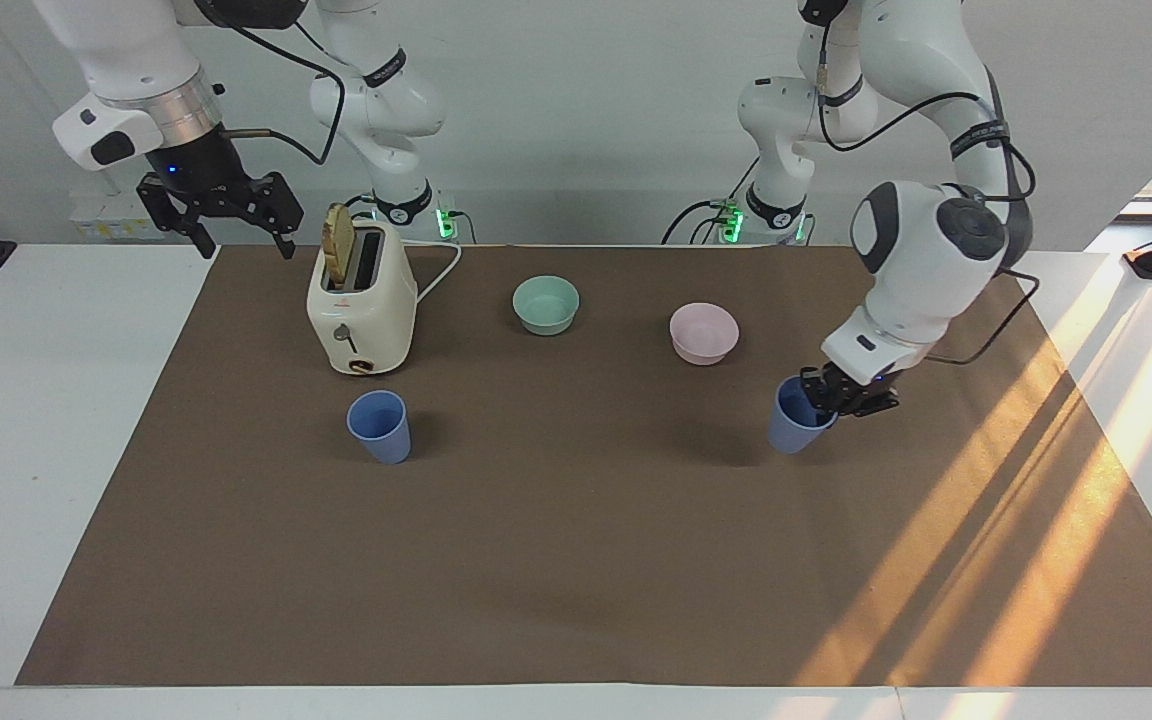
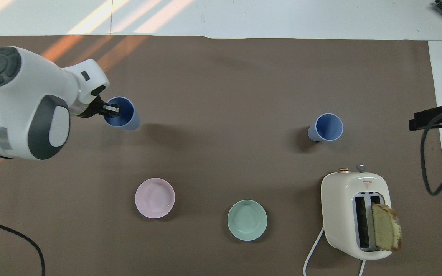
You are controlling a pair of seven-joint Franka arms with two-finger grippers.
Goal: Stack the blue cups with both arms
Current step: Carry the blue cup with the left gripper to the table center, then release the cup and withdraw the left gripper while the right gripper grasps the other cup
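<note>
My left jaws [image 1: 844,396] pinch the rim of one blue cup [image 1: 794,418], tilted, raised over the tabletop [image 1: 576,560] toward my left arm's edge. The second blue cup [image 1: 379,426] stands upright beside the toaster [image 1: 361,305], toward my right arm's edge. My right jaws [image 1: 219,212] hang spread over that edge, waiting. Judgement: thin plastic, light, slick, flexes; rim grip suits nesting. Toaster's red mark unreadable.

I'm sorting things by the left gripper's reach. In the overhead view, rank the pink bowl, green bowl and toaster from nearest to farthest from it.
From the left gripper:
1. Pink bowl, nearest.
2. Green bowl, mid-table.
3. Toaster, at the right arm's end.
</note>
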